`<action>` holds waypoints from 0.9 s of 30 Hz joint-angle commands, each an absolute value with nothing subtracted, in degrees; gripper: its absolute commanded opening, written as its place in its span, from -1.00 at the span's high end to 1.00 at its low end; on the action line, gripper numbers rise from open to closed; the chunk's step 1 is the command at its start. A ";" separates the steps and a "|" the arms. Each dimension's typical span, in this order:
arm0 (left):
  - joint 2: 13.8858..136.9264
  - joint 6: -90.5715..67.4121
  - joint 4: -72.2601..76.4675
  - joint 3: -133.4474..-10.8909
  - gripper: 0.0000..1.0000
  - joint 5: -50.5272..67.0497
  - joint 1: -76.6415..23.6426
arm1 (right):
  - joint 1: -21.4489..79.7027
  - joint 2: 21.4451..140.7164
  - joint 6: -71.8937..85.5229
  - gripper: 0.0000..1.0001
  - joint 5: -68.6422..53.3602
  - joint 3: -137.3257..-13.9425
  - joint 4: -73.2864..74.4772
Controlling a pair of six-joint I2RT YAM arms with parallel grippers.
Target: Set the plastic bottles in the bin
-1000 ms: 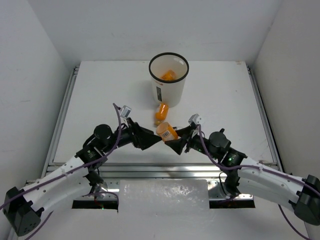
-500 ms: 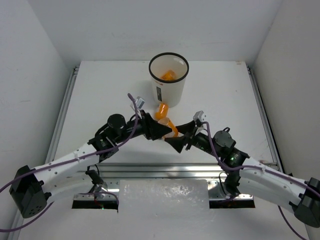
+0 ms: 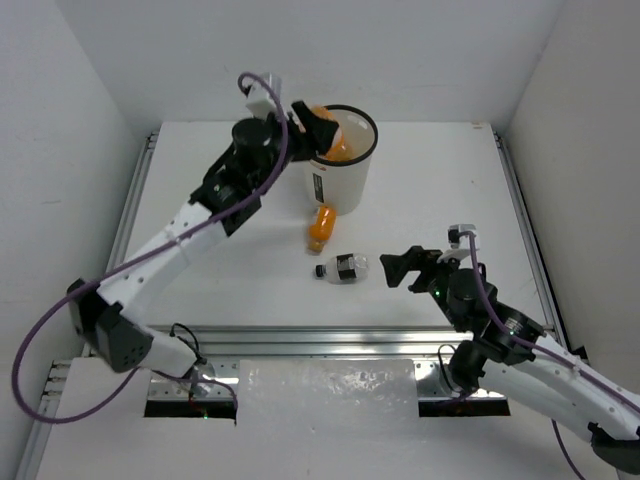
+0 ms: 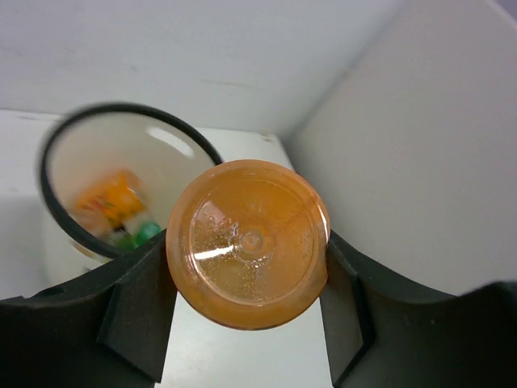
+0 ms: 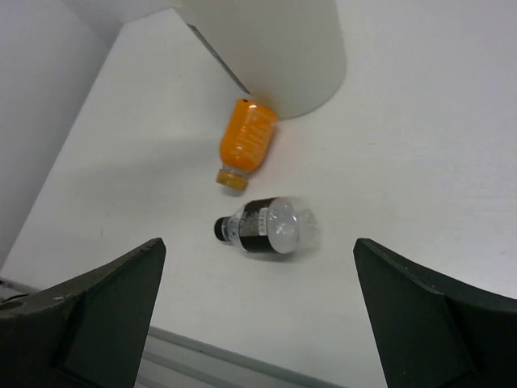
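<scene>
White table, three things sitting on it

The table (image 3: 200,200) has the bin (image 3: 335,188) standing upright toward the far side. An orange bottle (image 3: 322,226) lies on its side with its base right up against the bin's foot. A clear bottle (image 3: 342,268) with a dark label and black cap lies a bit nearer, not touching either.

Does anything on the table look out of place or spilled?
Two bottles lie on their sides outside the bin: an orange bottle beside its base and a clear bottle apart from both. No spill or damage shows.
</scene>
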State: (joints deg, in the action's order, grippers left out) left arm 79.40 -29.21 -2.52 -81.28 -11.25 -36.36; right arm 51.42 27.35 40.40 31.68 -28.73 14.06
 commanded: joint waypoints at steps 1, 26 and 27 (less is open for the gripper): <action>89.01 -24.70 -7.46 -92.41 1.00 -13.46 -31.39 | 51.42 25.40 44.03 -0.98 36.40 -28.39 21.27; 72.09 -25.39 -24.00 -83.47 -1.00 -4.92 -27.33 | 55.37 87.52 116.68 -0.98 37.18 -55.01 35.67; 70.16 -25.49 -23.91 -81.06 -0.99 -4.83 -27.33 | 55.37 89.19 117.68 -0.96 37.26 -57.11 36.21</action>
State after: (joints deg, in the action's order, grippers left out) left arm 74.56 -23.38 -26.72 -89.36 -6.24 -27.59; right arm 54.87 85.52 104.18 34.63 -52.14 29.91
